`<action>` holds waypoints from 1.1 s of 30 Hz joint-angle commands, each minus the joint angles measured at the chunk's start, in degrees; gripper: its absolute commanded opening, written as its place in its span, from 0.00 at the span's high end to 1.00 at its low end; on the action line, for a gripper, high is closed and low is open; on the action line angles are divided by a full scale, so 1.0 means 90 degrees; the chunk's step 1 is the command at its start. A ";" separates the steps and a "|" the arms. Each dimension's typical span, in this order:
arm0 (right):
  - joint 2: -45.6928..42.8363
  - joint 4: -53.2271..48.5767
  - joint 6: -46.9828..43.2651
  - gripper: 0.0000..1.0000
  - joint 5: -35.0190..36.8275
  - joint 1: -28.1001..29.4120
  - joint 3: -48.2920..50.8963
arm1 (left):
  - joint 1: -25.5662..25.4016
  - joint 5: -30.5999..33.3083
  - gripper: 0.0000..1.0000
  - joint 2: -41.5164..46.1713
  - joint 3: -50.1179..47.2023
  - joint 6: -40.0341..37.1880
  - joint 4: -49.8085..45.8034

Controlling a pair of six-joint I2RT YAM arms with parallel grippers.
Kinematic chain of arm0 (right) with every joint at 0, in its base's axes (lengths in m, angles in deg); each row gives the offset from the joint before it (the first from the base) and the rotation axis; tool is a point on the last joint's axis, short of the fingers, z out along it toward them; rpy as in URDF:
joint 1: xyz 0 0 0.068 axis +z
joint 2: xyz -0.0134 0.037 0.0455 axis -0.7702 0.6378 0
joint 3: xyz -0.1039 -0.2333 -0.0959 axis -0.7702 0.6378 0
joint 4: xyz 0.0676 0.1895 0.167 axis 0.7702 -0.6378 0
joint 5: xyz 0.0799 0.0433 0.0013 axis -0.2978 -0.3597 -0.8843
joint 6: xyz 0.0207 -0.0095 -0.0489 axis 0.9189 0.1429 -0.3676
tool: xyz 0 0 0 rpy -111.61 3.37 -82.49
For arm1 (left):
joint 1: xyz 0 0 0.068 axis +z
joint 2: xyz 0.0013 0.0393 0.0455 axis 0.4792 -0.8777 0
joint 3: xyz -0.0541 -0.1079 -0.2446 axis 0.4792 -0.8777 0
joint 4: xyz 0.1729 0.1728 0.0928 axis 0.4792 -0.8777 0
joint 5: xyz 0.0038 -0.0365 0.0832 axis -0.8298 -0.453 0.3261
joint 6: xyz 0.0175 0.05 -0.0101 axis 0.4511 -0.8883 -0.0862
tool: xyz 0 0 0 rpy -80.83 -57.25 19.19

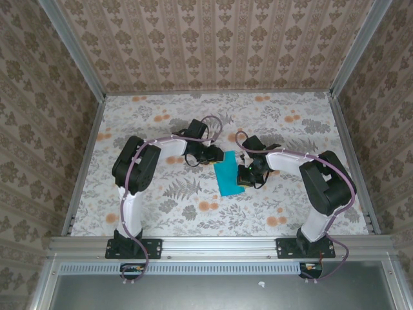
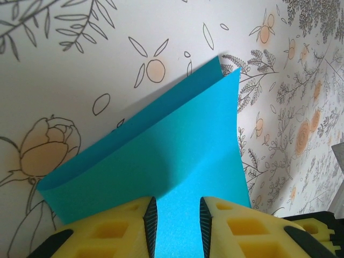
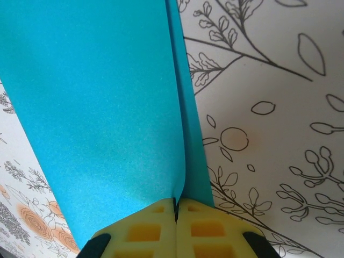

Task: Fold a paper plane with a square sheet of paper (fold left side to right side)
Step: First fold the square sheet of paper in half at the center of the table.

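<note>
Top view: square sheet of paper [image 1: 227, 173], folded double, between left gripper [image 1: 213, 155] and right gripper [image 1: 245, 175]. Left wrist view: left jaws narrowly apart over the raised upper layer. Right wrist view: right jaws closed, pinching the upper layer's edge.

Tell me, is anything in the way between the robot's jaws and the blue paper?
No, nothing visible is in the way. The right gripper is shut on an edge of the blue paper, and the left gripper sits right at it, jaws apart.
</note>
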 commanded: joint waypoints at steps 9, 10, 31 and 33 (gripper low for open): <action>0.0240 -0.0569 -0.0115 0.95 0.0385 -0.0013 0.0017 | 0.0430 0.0426 0.70 -0.0130 -0.0127 -0.0274 -0.0260; 0.0238 -0.0572 -0.0127 0.95 0.0361 -0.0013 0.0013 | 0.0458 0.0415 0.70 -0.0125 -0.0095 -0.0304 -0.0291; 0.0308 -0.0499 -0.0100 0.96 0.0296 0.0026 -0.0012 | -0.0107 0.0341 0.72 0.0658 -0.0335 -0.0237 0.0339; 0.0314 -0.0509 -0.0092 0.96 0.0296 0.0026 -0.0021 | -0.0177 0.0290 0.72 0.0453 -0.0213 -0.0203 0.0346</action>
